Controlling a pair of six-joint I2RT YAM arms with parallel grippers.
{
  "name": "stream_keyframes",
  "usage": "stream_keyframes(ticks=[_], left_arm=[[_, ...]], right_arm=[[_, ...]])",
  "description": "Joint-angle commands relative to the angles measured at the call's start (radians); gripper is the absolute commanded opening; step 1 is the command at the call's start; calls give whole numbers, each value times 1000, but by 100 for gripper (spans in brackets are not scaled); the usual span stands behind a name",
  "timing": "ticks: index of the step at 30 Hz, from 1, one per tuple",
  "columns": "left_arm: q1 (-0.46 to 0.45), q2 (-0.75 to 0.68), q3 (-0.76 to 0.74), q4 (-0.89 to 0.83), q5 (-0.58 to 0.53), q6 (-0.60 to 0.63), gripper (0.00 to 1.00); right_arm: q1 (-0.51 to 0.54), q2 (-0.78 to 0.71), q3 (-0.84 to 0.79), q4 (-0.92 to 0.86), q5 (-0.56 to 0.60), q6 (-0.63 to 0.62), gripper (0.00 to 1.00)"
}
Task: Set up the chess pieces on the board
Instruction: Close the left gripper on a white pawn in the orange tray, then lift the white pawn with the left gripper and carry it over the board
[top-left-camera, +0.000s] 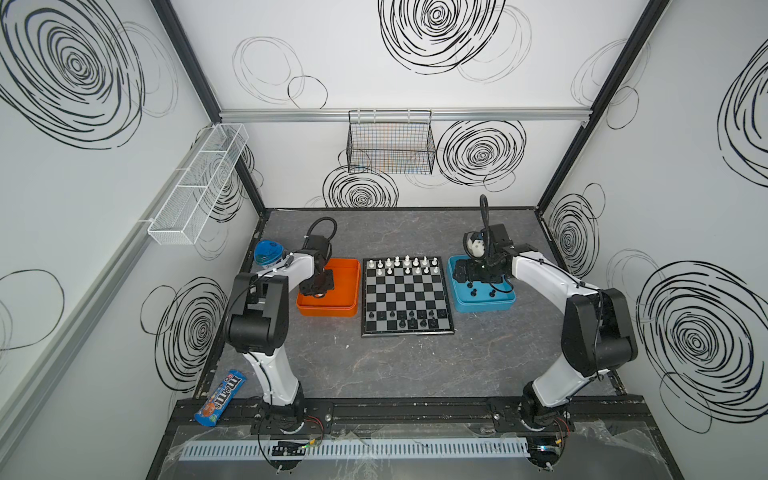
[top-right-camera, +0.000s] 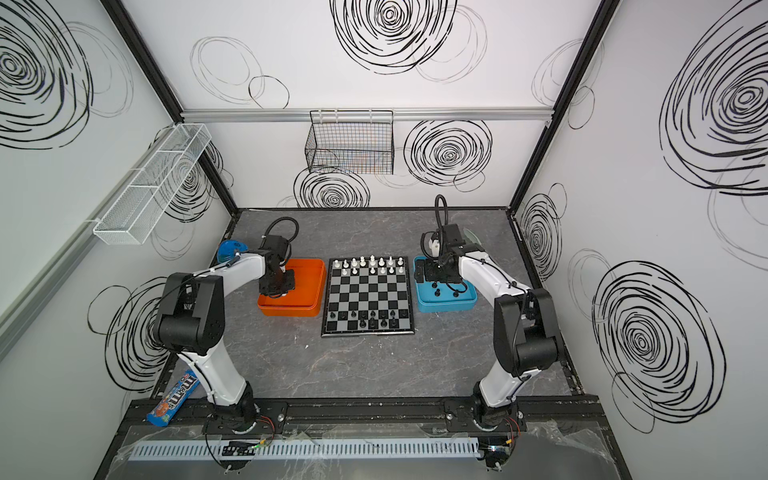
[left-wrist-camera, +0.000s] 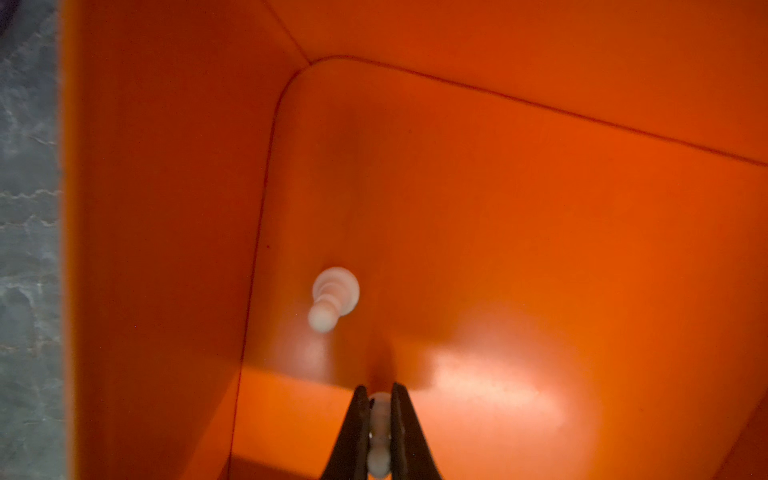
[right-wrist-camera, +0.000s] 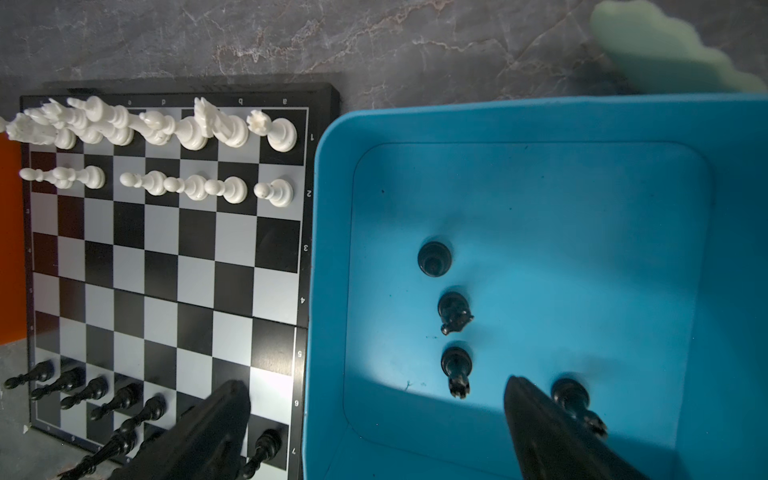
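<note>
The board (top-left-camera: 405, 297) is mostly set: white back row (top-left-camera: 406, 261) full, white pawns (right-wrist-camera: 226, 189) two short, black rows (top-left-camera: 409, 318) patchy. In the orange tray (left-wrist-camera: 540, 208) left of the board, the left gripper (left-wrist-camera: 380, 395) pinches a pawn (left-wrist-camera: 379, 419), with a second pawn (left-wrist-camera: 334, 297) standing beside it. The right gripper (right-wrist-camera: 376, 384) gapes over the blue tray (right-wrist-camera: 582, 208) right of the board, where four black pieces (right-wrist-camera: 455, 309) wait.

Both arms same build, pretty clean look. Left arm (top-left-camera: 266, 320) and right arm (top-left-camera: 582, 328): glossy white shell links, chunky matte black joint housings. Thin black cable runs along white links, tied down in spots. Fat black cable loop (top-left-camera: 322, 226) at each wrist. Red and yellow wires (top-left-camera: 316, 423) by round black bases. Left gripper (left-wrist-camera: 380, 415), right gripper (right-wrist-camera: 374, 388): plain black fingers (right-wrist-camera: 540, 428), wedge-shaped, tapering to narrow tips.
</note>
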Motion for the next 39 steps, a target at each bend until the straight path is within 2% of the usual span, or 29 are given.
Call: stream_keyframes(ticks=[1,9,18,31,39], left_arm=[[-9,-32,8,-23,-13,5,9],[-25,-79,49,-75,-2,16,8],[-157,-96,307,-233,16,32,8],[-360,104,573,-297,44,30,8],[-443,239,708,-307,62,13,8]], right_arm=[[-3,4,-5,-11,14,-11,100],[-7,0,8,-21,17,-12,100],[-30,-2,17,-22,12,-12,100],[-46,-10,5,-15,4,-15,100],[-51,-5,3,-13,-4,-16,100]])
